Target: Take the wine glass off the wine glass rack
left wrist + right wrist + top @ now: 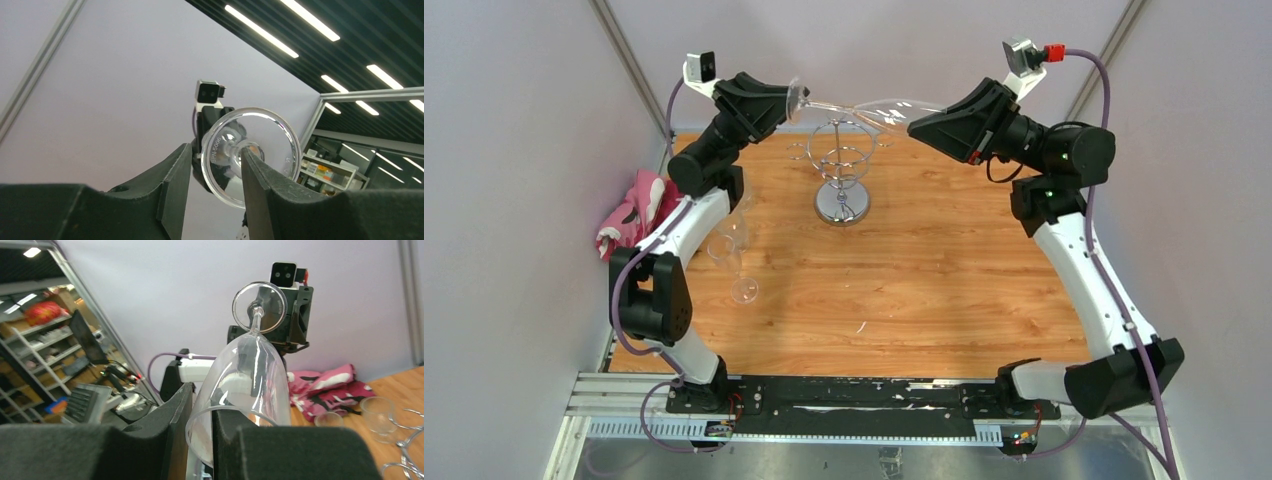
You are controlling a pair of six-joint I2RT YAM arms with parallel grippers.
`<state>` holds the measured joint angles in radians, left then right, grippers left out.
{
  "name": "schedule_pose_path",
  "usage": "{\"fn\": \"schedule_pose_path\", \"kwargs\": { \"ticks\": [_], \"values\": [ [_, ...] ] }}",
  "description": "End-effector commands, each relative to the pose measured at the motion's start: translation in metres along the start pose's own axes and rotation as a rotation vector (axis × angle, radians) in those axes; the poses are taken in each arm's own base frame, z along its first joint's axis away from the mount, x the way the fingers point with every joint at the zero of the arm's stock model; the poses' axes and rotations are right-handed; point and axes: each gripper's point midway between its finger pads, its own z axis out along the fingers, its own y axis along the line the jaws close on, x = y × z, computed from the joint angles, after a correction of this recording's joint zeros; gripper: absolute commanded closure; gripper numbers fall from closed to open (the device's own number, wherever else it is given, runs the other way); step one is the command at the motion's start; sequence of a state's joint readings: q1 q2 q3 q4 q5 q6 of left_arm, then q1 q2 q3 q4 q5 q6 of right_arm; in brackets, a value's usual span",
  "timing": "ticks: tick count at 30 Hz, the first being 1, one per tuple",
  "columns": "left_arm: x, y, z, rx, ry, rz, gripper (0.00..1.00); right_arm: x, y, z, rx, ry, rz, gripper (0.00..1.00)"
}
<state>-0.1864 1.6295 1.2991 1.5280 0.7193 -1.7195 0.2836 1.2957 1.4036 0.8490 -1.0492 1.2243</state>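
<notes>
A clear wine glass (864,108) lies level in the air above the chrome wine glass rack (839,165), apart from its rings. My right gripper (914,125) is shut on the rim of the bowl (250,375), one finger inside and one outside (201,400). The glass's round foot (250,155) sits between the fingers of my left gripper (216,150), which stand open. Its right finger (255,180) touches the foot near the stem, while a gap shows on the other side. In the top view the left gripper (792,100) is at the foot end.
A pink cloth (634,212) lies at the table's left edge. Other clear glasses (734,250) stand on the wood beside the left arm. The rack's disc base (842,205) rests mid-table toward the back; its wire rings (405,450) show low right in the right wrist view.
</notes>
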Motion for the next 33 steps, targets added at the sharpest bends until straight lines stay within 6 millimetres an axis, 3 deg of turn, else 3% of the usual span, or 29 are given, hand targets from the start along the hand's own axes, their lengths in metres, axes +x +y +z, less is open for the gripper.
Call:
{"fn": "schedule_pose_path", "kwargs": {
  "ticks": [1, 8, 12, 17, 19, 23, 33],
  "values": [
    [0.033, 0.005, -0.003, 0.029, 0.159, 0.056, 0.54, 0.020, 0.002, 0.000, 0.052, 0.094, -0.038, 1.00],
    [0.032, 0.013, -0.003, 0.021, 0.156, 0.044, 0.49, 0.028, -0.010, -0.003, 0.121, 0.132, 0.001, 1.00],
    [0.032, 0.010, -0.002, 0.027, 0.160, 0.052, 0.46, 0.034, -0.022, -0.004, 0.147, 0.139, 0.023, 1.00],
    [0.026, 0.004, -0.001, 0.033, 0.165, 0.077, 0.45, 0.033, -0.022, -0.007, 0.171, 0.139, -0.005, 1.00],
    [0.019, 0.010, -0.002, 0.002, 0.149, 0.085, 0.49, 0.031, -0.020, -0.008, 0.193, 0.140, -0.027, 1.00],
    [0.016, 0.040, -0.006, -0.122, 0.147, 0.112, 0.53, 0.031, -0.019, -0.012, 0.236, 0.146, -0.040, 1.00],
    [0.022, 0.064, -0.016, -0.234, 0.184, 0.139, 0.52, 0.033, -0.039, -0.018, 0.336, 0.152, -0.028, 1.00]
  ]
}}
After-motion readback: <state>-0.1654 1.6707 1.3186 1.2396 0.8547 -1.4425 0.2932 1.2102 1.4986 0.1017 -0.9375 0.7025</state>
